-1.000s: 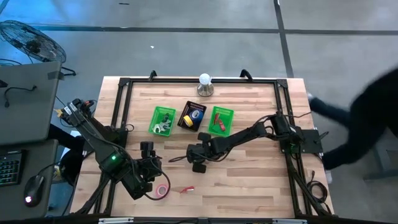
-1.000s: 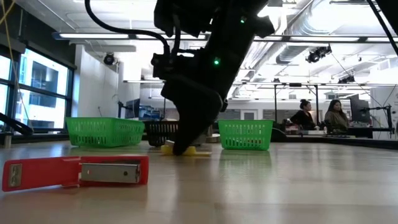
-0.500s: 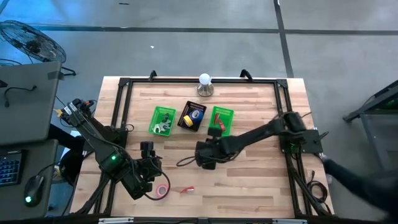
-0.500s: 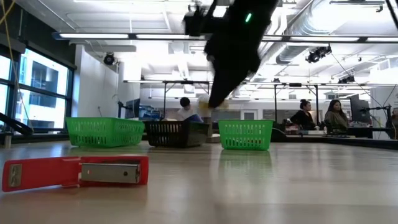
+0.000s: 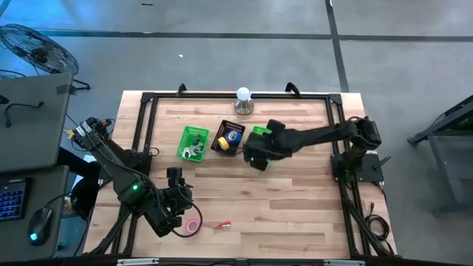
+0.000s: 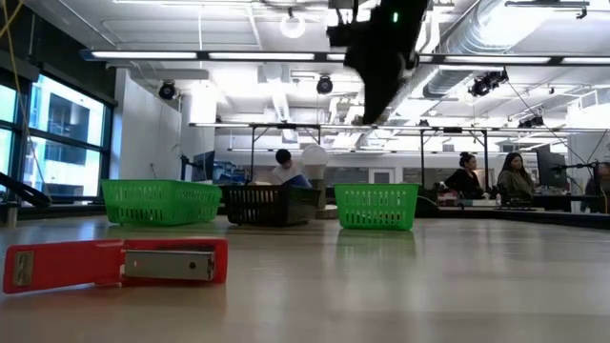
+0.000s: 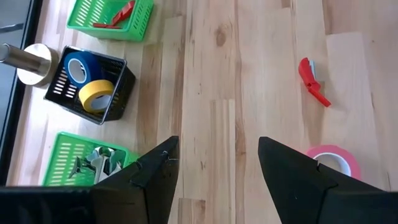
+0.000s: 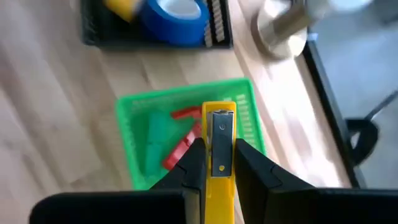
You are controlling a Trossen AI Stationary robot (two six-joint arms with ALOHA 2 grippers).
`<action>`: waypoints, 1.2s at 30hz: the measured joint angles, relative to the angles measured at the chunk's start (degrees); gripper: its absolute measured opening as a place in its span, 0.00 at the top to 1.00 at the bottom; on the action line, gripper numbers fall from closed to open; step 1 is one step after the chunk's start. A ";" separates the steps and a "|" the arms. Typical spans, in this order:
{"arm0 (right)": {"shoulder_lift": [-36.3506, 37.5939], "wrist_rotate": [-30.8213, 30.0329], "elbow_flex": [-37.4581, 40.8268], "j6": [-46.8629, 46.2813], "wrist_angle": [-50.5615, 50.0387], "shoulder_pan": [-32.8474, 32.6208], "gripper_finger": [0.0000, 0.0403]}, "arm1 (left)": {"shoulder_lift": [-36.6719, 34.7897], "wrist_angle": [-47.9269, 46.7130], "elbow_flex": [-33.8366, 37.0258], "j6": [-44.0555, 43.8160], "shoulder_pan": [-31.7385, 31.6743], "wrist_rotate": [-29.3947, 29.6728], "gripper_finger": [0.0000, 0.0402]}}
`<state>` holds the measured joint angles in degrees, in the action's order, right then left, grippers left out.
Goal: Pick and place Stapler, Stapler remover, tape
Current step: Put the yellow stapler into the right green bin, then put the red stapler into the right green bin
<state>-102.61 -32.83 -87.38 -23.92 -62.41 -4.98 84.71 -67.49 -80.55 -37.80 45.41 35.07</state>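
My right gripper (image 5: pixel 255 153) is shut on a yellow stapler (image 8: pixel 220 146) and hangs above the right green basket (image 5: pixel 264 133), which holds red and green staplers (image 8: pixel 180 140). It is high above the table in the low view (image 6: pixel 381 57). My left gripper (image 5: pixel 177 195) is open and empty near the table's near left corner. A pink tape roll (image 5: pixel 193 226) and a small red stapler (image 5: pixel 222 224) lie flat on the table beside it. They also show in the left wrist view: the pink tape (image 7: pixel 333 163) and the red stapler (image 7: pixel 313 81). Blue tape (image 7: pixel 78 68) and yellow tape (image 7: pixel 96 93) lie in the black basket (image 5: pixel 229 138). My right gripper pinches the yellow stapler by its two long sides (image 8: pixel 211 163) between its two fingers. The stapler lies along the fingers, and its free end (image 8: pixel 221 118) sticks out past their tips. It is lifted clear, over the green basket.
A left green basket (image 5: pixel 194 144) holds metal stapler removers (image 7: pixel 93 163). A metal stand with a white bulb (image 5: pixel 243 100) is at the far edge. A black rail (image 5: pixel 148 125) frames the table. People sit in the room behind (image 6: pixel 467 176).
My right gripper has risen from the table's middle with the yellow stapler and gone toward the far edge, to above the right green basket. The stapler, on the table before, is now lifted clear.
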 joint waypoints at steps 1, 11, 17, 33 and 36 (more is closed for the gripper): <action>0.00 1.12 1.12 0.36 1.15 0.95 0.89 | 0.00 -0.03 0.00 0.00 0.00 0.00 0.47; -0.13 7.85 15.44 1.78 15.22 7.34 0.66 | 0.00 -0.28 0.02 -0.02 0.00 -1.26 0.47; -0.13 8.74 17.74 3.83 20.24 7.07 0.40 | 0.00 -0.27 0.02 -0.85 0.00 -1.24 0.47; -0.02 5.17 12.47 4.46 13.60 5.06 0.33 | 0.00 -0.07 0.02 -3.28 0.00 -4.67 0.47; -0.02 8.48 13.85 4.47 15.11 5.79 0.33 | 0.02 -0.06 0.02 -3.28 -0.02 -4.62 0.47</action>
<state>-102.63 -24.36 -73.53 -19.45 -47.30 0.81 84.73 -67.55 -80.53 -41.08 45.39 30.45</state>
